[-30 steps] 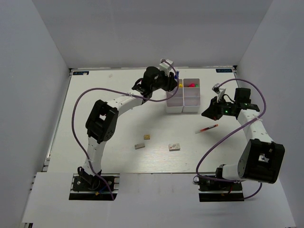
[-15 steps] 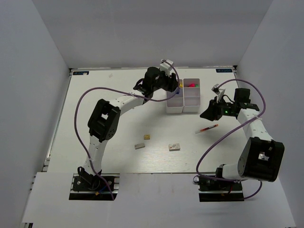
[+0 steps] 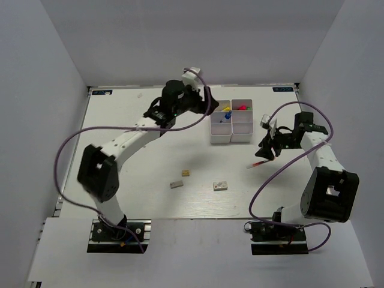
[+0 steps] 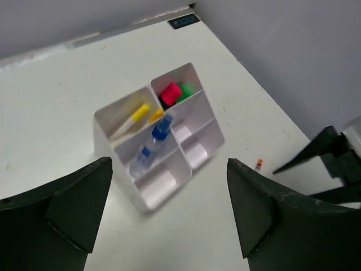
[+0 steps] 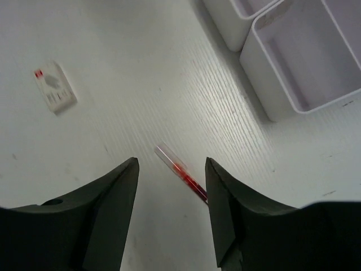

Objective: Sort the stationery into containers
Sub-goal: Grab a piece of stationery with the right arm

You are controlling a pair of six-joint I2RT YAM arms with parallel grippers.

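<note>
- The right gripper (image 5: pixel 171 165) has its fingers (image 5: pixel 107 209) spread apart above the table (image 5: pixel 113 45).
- The thin red pen (image 5: pixel 183 174) lies flat in the gap between them, running from 11 o'clock to 5 o'clock in the wrist view. Its clear end sits mid-gap, touching neither finger. Its red end comes close to the finger on the 3 o'clock side, and I cannot tell whether they touch.
- The white eraser (image 5: pixel 54 93) lies at 10 o'clock from the pen, well apart from both fingers.
- The left gripper (image 4: pixel 169 164) has its fingers (image 4: pixel 73 209) spread wide, and they pinch nothing. The white tray (image 4: pixel 102 141) shows between them, well clear of both.
- In the tray, the blue-capped bottle (image 4: pixel 148 153) lies tilted in the middle compartment of the 9 o'clock column. The yellow-capped pens (image 4: pixel 132 117) are in the compartment beyond it, and the highlighter (image 4: pixel 176 93) is in the far compartment of the other column.
- In the top view, the tan eraser (image 3: pixel 186 173) and grey eraser (image 3: pixel 176 184) lie near each other at 7 o'clock from the tray.
</note>
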